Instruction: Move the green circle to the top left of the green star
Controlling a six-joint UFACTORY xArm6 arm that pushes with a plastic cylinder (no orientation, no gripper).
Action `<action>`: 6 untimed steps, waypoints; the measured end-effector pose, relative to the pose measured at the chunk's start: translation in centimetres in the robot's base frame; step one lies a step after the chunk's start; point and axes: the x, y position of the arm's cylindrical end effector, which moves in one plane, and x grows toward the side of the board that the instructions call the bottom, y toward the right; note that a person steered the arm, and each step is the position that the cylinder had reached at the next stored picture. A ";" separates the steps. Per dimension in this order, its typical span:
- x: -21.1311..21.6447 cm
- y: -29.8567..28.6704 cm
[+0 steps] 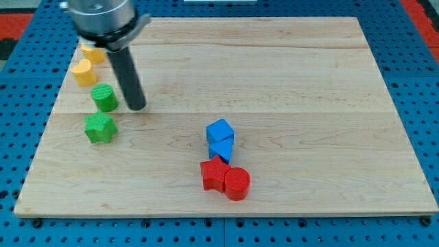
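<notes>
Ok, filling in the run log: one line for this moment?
my tip: right of green circle, small gap | green circle: above green star, not yet top left | yellow blocks: above

The desk (288,89) is showing pale, smooth-grained wood with a matt finish. My tip (137,108) is looking like dark matt plastic, and the green circle (105,98) just beside it is looking matt too.
</notes>
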 end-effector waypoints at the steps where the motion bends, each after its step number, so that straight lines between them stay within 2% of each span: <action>1: -1.5 -5.8; 2: -0.1 -10.5; 3: -0.2 -4.5; 4: 1.5 1.1; 5: 5.3 -4.0; 6: 6.8 -11.0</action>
